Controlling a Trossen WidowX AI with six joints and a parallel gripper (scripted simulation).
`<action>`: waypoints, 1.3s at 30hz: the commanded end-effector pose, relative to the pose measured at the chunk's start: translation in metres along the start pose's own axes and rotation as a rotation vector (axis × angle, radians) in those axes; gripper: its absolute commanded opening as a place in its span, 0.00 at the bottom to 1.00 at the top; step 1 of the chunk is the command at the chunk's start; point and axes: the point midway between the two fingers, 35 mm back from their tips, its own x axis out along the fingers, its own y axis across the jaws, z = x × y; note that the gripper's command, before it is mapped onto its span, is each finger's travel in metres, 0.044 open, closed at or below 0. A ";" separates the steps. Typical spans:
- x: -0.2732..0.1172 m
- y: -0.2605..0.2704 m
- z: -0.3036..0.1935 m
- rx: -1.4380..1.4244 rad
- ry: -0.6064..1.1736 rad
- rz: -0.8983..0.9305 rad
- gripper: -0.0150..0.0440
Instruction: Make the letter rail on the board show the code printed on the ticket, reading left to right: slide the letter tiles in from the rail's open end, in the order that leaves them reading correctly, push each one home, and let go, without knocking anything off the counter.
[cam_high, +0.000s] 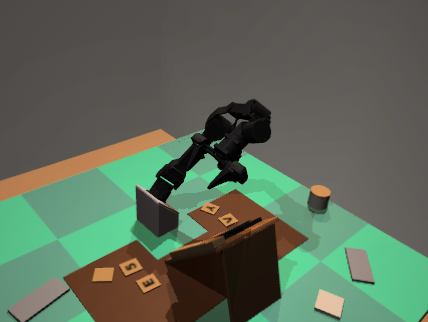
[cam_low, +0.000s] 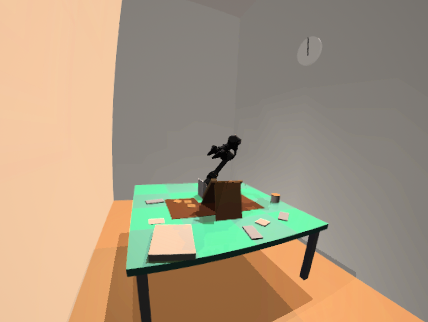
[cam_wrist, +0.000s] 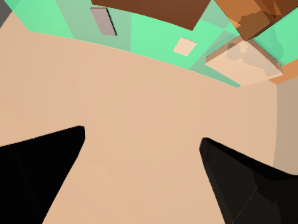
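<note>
My gripper (cam_high: 201, 162) (cam_low: 210, 152) (cam_wrist: 143, 139) is open and empty, raised above the counter. Letter tiles reading Y (cam_high: 210, 208) and V (cam_high: 228, 220) lie on the brown mat behind the board. On the left mat lie an S-like tile (cam_high: 131, 266), an E tile (cam_high: 148, 283) and a tile with no visible letter (cam_high: 103, 274). The brown board (cam_high: 255, 280) (cam_low: 228, 202) stands leaning, its back to the top view; its rail's contents cannot be read. A grey folded stand (cam_high: 155, 215) (cam_low: 201, 188) is near the arm's base; no ticket print is readable.
A cylinder (cam_high: 319, 200) (cam_low: 275, 198) stands near one counter edge. A thick pale box (cam_low: 172, 241) (cam_wrist: 240, 62) lies near another edge. A grey slab (cam_high: 39, 299) (cam_low: 154, 201) (cam_wrist: 103, 21) and a pale card (cam_low: 156, 221) (cam_wrist: 185, 46) lie on that side. Another slab (cam_high: 359, 265) (cam_low: 252, 232) lies beyond the board.
</note>
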 end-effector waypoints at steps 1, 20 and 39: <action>0.000 0.000 0.001 0.012 -0.005 -0.004 0.98; 0.025 0.046 0.129 1.285 -0.725 -0.188 1.00; 0.029 0.084 0.253 2.035 -1.536 0.183 1.00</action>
